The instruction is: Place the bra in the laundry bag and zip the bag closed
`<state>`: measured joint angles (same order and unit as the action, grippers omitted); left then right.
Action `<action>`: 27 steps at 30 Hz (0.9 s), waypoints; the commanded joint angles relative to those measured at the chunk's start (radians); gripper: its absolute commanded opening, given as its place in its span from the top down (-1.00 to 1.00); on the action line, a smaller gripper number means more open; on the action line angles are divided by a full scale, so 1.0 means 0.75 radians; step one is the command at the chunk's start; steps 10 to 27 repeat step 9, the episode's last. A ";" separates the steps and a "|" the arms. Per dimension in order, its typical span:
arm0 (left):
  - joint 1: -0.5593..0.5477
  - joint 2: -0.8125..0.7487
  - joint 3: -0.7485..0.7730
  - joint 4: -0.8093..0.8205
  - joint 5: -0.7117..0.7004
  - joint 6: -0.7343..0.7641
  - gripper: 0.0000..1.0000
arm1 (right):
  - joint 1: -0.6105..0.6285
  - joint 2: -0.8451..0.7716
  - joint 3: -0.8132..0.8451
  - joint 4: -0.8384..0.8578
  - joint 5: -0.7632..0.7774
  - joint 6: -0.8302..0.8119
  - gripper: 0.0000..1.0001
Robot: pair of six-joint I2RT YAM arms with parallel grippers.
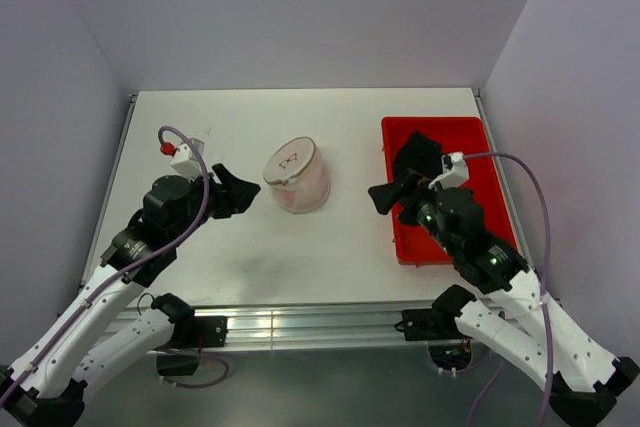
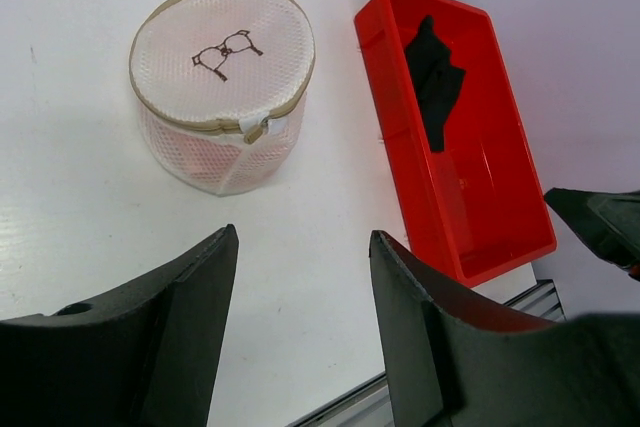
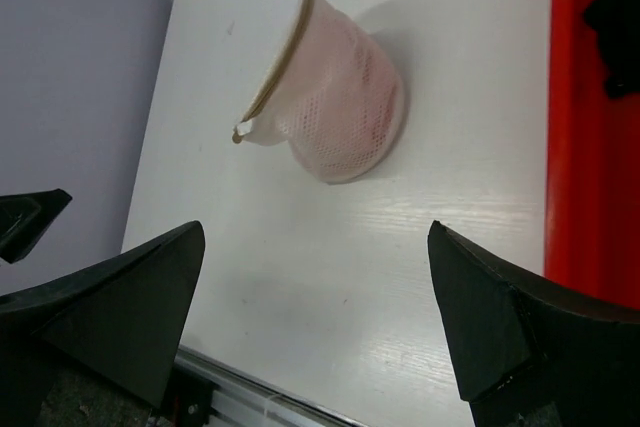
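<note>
White surface (image 1: 300, 257) lay below the left hand (image 1: 240, 187) and right hand (image 1: 385, 193), both open and empty. Between them stood the laundry bag (image 1: 297, 175), the pink bra (image 2: 200, 159) inside. A red bin (image 1: 430, 121) at right held a black garment (image 1: 418, 155).

This looks to me like a robotics lab test cell: a white table (image 1: 250, 257) boxed in by plain pale walls (image 1: 300, 17), probably panels, an aluminium rail (image 1: 310, 325) along its near edge, my left arm (image 1: 100, 297) and right arm (image 1: 520, 309) bolted there, cables (image 1: 537, 197) looping off their wrists.
</note>
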<state>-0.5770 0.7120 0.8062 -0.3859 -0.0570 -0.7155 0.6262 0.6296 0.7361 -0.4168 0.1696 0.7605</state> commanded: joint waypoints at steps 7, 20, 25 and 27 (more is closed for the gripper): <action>0.006 -0.017 0.064 -0.025 -0.006 0.052 -0.22 | 0.010 -0.140 -0.026 -0.089 0.189 -0.049 -1.00; 0.006 -0.021 0.062 -0.025 -0.004 0.054 -0.23 | 0.010 -0.142 -0.032 -0.078 0.193 -0.051 -1.00; 0.006 -0.021 0.062 -0.025 -0.004 0.054 -0.23 | 0.010 -0.142 -0.032 -0.078 0.193 -0.051 -1.00; 0.006 -0.021 0.062 -0.025 -0.004 0.054 -0.23 | 0.010 -0.142 -0.032 -0.078 0.193 -0.051 -1.00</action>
